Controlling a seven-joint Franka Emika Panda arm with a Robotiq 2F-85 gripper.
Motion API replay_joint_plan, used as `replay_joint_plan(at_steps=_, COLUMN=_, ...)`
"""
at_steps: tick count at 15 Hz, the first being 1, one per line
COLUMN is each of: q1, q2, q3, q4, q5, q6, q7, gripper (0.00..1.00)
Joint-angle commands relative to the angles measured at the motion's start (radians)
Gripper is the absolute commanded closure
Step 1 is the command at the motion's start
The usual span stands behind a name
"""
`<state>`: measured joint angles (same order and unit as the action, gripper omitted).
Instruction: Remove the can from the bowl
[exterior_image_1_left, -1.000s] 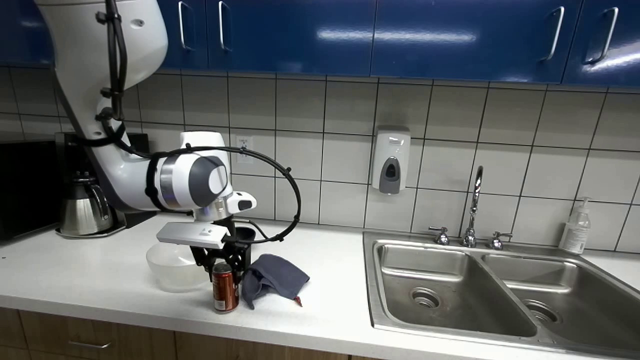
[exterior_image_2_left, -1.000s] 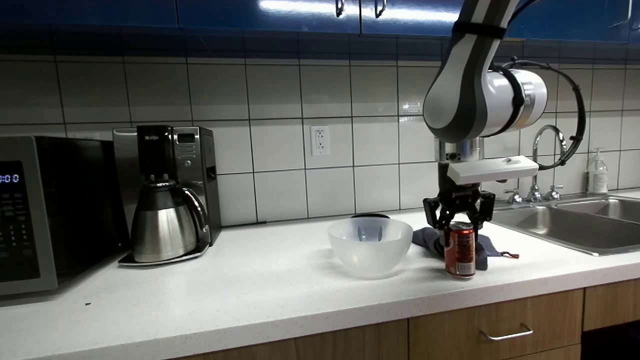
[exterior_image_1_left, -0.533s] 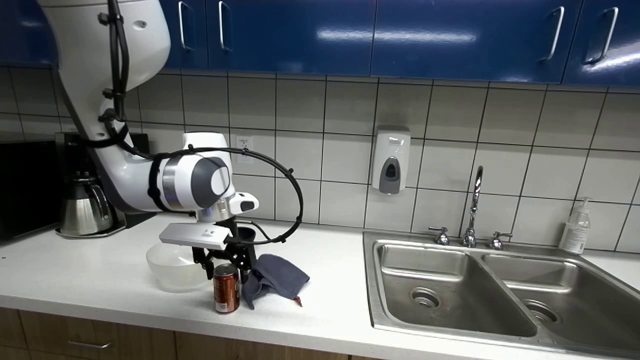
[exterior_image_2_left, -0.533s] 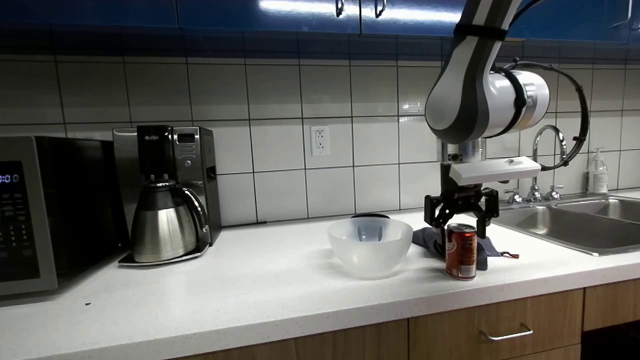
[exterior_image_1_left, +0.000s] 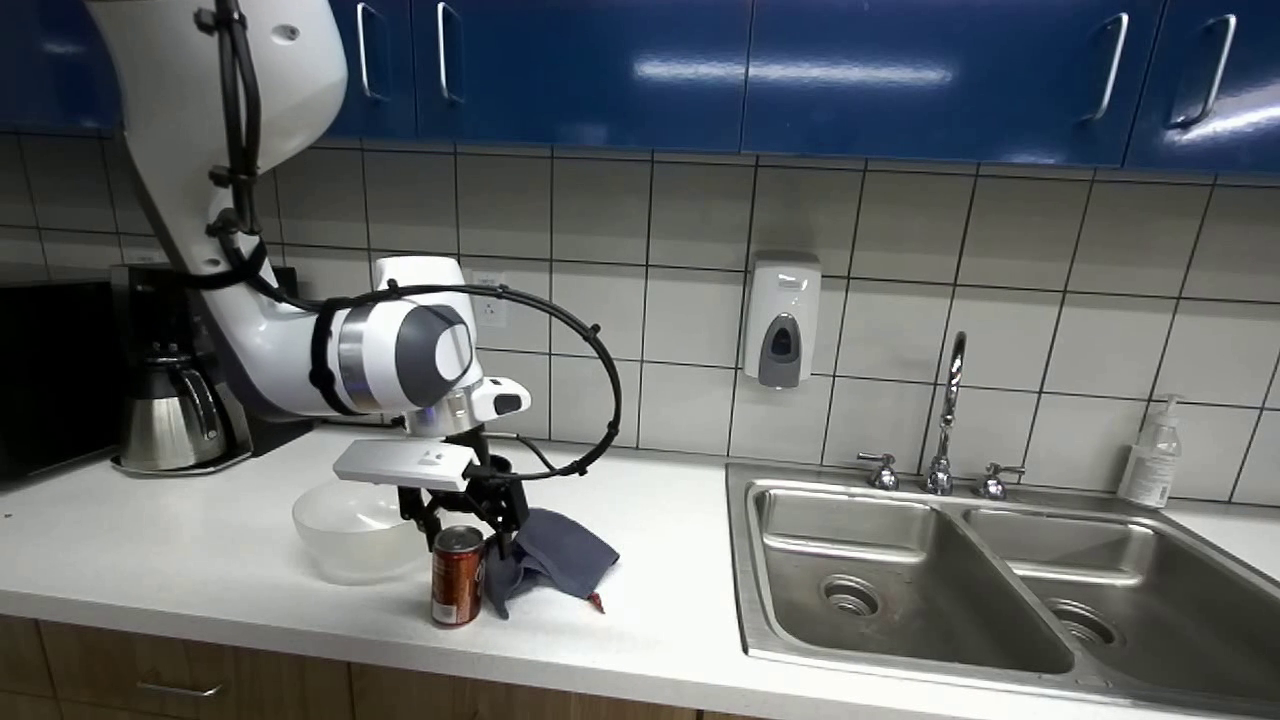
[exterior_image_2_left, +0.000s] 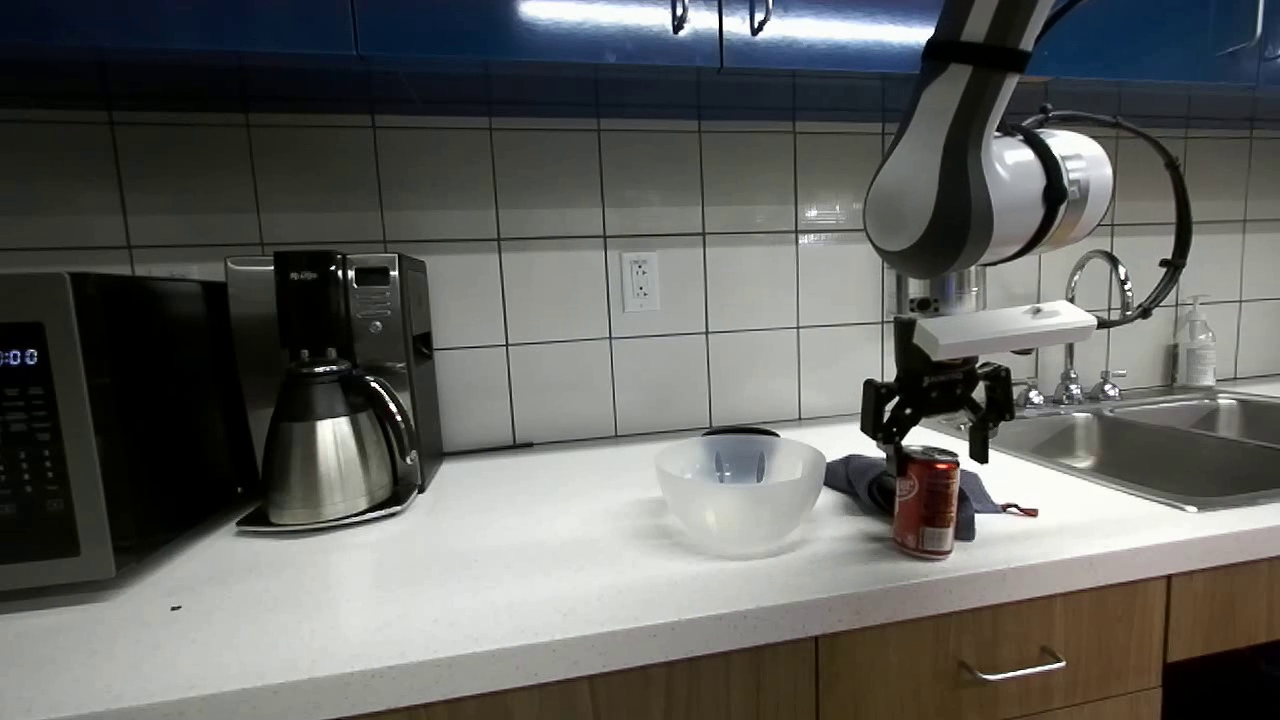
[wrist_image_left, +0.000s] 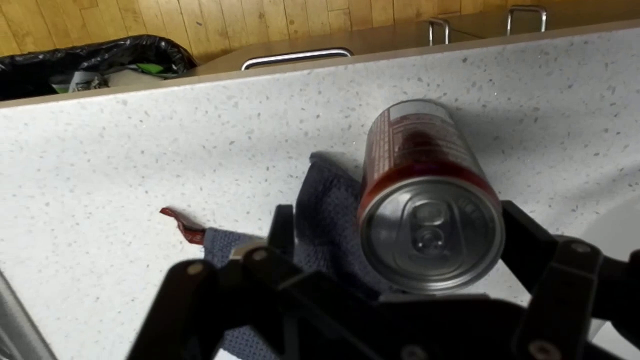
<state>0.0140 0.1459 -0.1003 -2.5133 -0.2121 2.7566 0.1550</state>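
Observation:
The dark red can (exterior_image_1_left: 458, 580) stands upright on the counter, outside the bowl and close to the front edge. In both exterior views the whitish translucent bowl (exterior_image_2_left: 740, 505) sits beside it to the left. Over the can's top is my gripper (exterior_image_2_left: 937, 458), its jaws spread wide. Seen in the wrist view, the silvery can top (wrist_image_left: 432, 235) lies off-centre between the fingers: the right finger (wrist_image_left: 525, 240) is right at its side, perhaps touching, while a clear gap separates it from the left finger (wrist_image_left: 283, 227). The can's lower part is unobstructed.
A dark blue-grey cloth (exterior_image_1_left: 565, 550) lies just behind and right of the can. A black cup (exterior_image_2_left: 740, 432) stands behind the bowl. Further right is the steel sink (exterior_image_1_left: 740, 560); a coffee maker (exterior_image_2_left: 400, 350) and microwave (exterior_image_2_left: 90, 560) stand left. A lined bin (wrist_image_left: 125, 50) is below the counter.
My fingers have spread apart and let go of the can. The gripper has shifted right and risen slightly. The can has slid a little to the right and still stands.

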Motion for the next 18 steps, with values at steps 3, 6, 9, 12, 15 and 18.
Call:
replay_joint_plan(at_steps=3, q1=-0.012, q2=-0.123, q3=-0.017, q4=-0.019, q5=-0.049, q6=-0.107, q7=0.019, gripper=0.0)
replay_joint_plan(at_steps=6, q1=-0.028, q2=-0.196, q3=-0.014, q4=-0.033, q5=-0.07, q6=-0.165, q7=0.019, gripper=0.0)
replay_joint_plan(at_steps=9, q1=-0.049, q2=-0.272, q3=-0.004, q4=-0.045, q5=-0.046, q6=-0.232, q7=-0.01, gripper=0.0)
replay_joint_plan(at_steps=12, q1=-0.071, q2=-0.329, q3=-0.001, q4=-0.055, q5=-0.051, q6=-0.28, q7=-0.007, gripper=0.0)
replay_joint_plan(at_steps=15, q1=-0.093, q2=-0.383, q3=0.002, q4=-0.057, q5=-0.053, q6=-0.335, q7=-0.006, gripper=0.0)
replay_joint_plan(at_steps=18, q1=-0.09, q2=-0.327, q3=0.008, q4=-0.035, q5=-0.029, q6=-0.29, q7=-0.008, gripper=0.0)
